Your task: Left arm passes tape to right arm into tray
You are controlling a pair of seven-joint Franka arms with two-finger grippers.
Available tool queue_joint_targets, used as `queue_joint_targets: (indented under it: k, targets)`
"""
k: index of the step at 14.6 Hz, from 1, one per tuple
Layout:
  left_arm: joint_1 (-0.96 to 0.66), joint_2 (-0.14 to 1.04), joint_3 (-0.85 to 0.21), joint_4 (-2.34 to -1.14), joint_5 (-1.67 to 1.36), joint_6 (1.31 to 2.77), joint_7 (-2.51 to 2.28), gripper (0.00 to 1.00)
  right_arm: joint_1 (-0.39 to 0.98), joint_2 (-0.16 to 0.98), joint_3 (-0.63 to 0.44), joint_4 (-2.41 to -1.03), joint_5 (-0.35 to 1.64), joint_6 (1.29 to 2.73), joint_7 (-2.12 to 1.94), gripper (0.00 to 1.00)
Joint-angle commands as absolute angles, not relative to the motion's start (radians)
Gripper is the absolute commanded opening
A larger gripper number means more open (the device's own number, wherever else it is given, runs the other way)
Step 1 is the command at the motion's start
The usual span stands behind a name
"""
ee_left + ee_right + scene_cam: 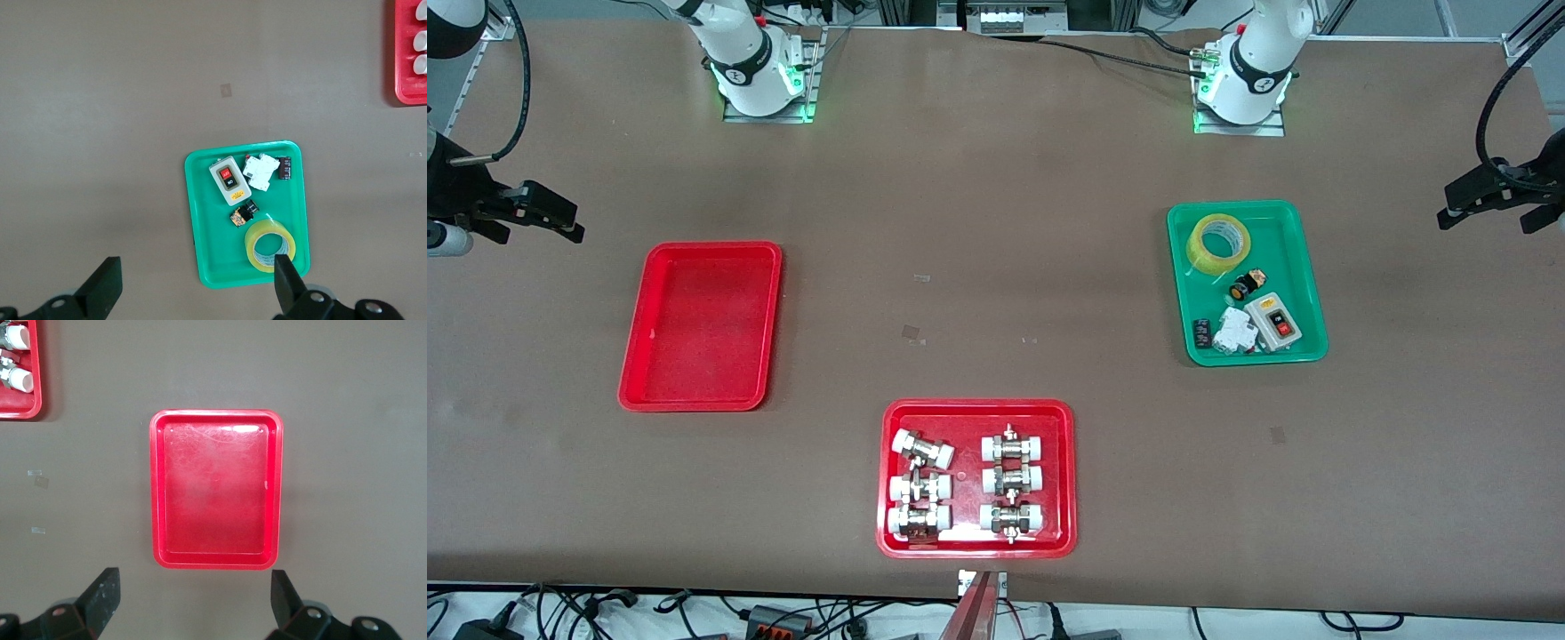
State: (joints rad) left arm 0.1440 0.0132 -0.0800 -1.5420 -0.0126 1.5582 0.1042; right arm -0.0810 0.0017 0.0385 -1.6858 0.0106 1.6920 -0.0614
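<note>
Tape (1218,242) in green tray (1303,293); tray (701,325) bare.
I see left gripper (1449,213) and right gripper (574,227) waiting above table ends, jaws apart.

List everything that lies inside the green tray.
The green tray holds the tape, a small black-and-orange button, a grey switch box, a white part and a black part. Nothing visibly covered.

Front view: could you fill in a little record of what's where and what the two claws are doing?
tape: in green tray, with switches
red tray: nothing in it, toward right arm's end
fittings tray: nearest the camera
left gripper: open, holds nothing, waiting at its table end
right gripper: open, holds nothing, waiting at its end
</note>
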Motion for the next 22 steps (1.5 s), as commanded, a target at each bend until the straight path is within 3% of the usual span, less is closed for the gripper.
queue_joint_targets:
  k: [1, 11, 13, 17, 22]
  targets:
    - [0.146, 0.023, -0.089, -1.513, -0.012, 1.542, 0.1, 1.0, -0.084, -0.025, 0.043, -1.71, 0.003, 1.687, -0.078, 1.0]
    - [0.146, 0.06, -0.086, -1.561, -0.017, 1.459, 0.153, 1.0, -0.089, -0.023, 0.043, -1.703, 0.003, 1.681, -0.078, 1.0]
    - [0.143, 0.072, -0.087, -1.687, -0.041, 1.492, 0.138, 1.0, -0.089, -0.023, 0.037, -1.7, 0.011, 1.664, -0.075, 1.0]
    - [0.144, 0.052, -0.135, -1.99, -0.074, 1.708, -0.001, 1.0, -0.087, -0.017, 0.038, -1.692, 0.011, 1.666, -0.064, 1.0]
    - [0.143, 0.06, -0.183, -2.35, -0.083, 2.096, -0.071, 1.0, -0.09, -0.012, 0.037, -1.69, 0.009, 1.666, -0.064, 1.0]
